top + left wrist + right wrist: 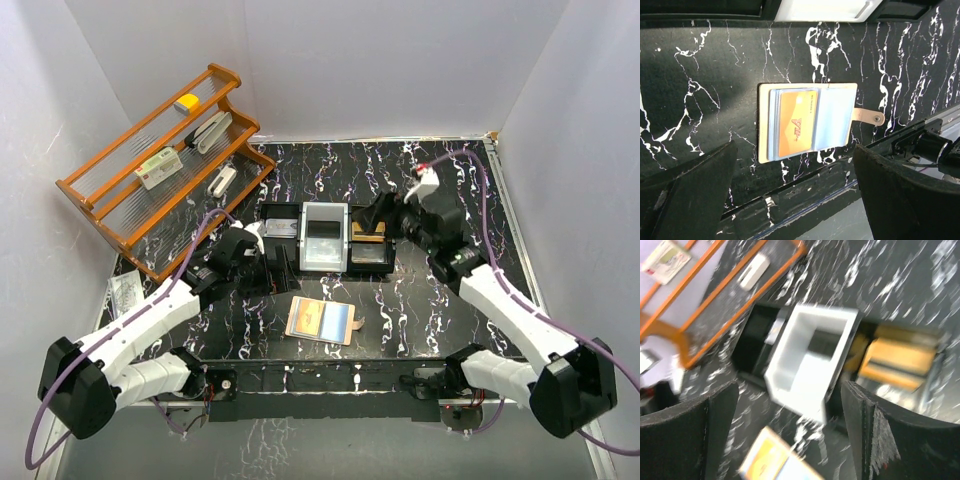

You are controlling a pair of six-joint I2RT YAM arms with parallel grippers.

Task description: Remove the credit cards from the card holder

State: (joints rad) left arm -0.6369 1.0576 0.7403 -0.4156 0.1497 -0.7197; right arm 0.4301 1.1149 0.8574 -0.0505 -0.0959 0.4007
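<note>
The card holder (320, 320) lies open and flat near the table's front middle, tan with a snap tab (872, 117). An orange credit card (796, 122) shows in its clear sleeves. More orange-brown cards (372, 236) lie in the right compartment of the tray (325, 262). My left gripper (278, 268) stands open left of and behind the holder; in its wrist view the gripper (795, 200) holds nothing. My right gripper (378, 222) hovers open over the tray's right compartment. The right wrist view is blurred and shows the cards (897, 362) and the holder (775, 465).
An orange rack (160, 165) with small boxes and a stapler stands at the back left. The three-compartment tray has a grey-white middle bin (812, 360). White walls close in the table on three sides. A metal rail (320, 375) runs along the front edge.
</note>
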